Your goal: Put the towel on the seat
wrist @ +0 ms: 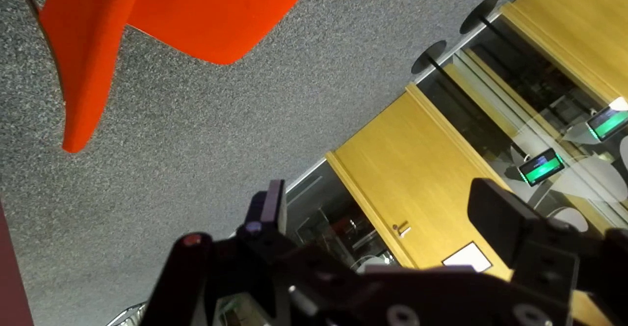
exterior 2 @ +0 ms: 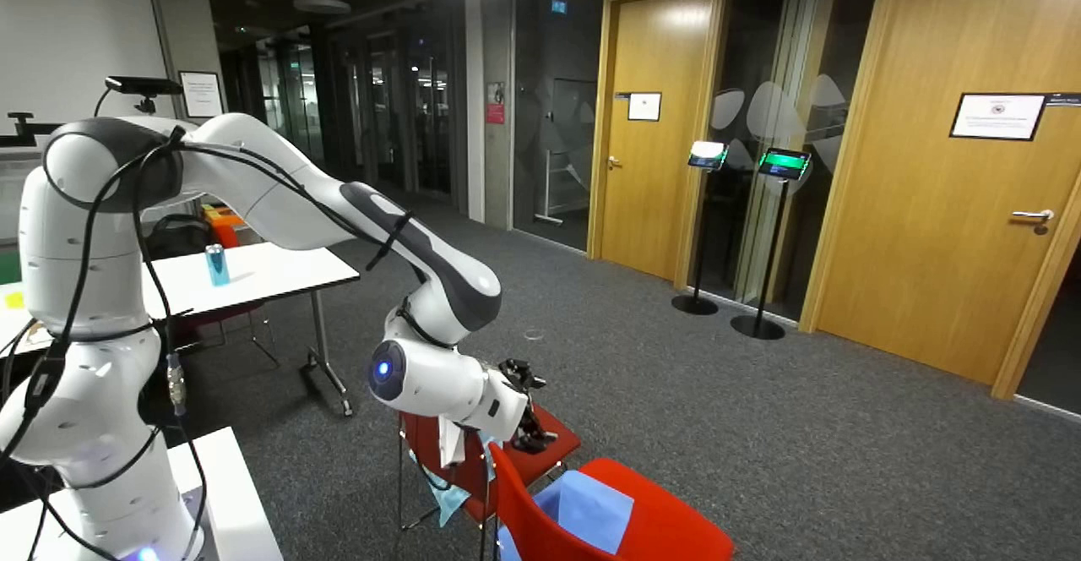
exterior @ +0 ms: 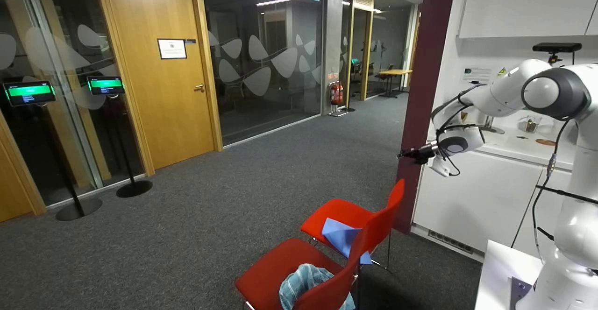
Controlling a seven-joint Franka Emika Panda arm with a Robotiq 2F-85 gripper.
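Observation:
A plain blue cloth (exterior: 341,235) lies on the bright red chair's seat (exterior: 334,211) and hangs down at the back; both show in an exterior view too, the cloth (exterior 2: 595,510) and the seat (exterior 2: 676,519). A blue-white checked towel (exterior: 301,282) lies on the darker red chair's seat (exterior: 273,270), partly hidden by its backrest; its hanging end (exterior 2: 448,498) shows behind that chair. My gripper (exterior: 404,155) is open and empty, above chair height and apart from both cloths. The wrist view shows its fingers spread (wrist: 378,198) and the bright red chair (wrist: 211,16).
White cupboards (exterior: 481,198) and a dark red pillar (exterior: 420,95) stand beside the arm. A white table (exterior 2: 270,274) with a blue can (exterior 2: 217,265) stands behind. Two tablet stands (exterior: 133,187) are by the glass wall. Grey carpet (exterior: 224,207) surrounds the chairs.

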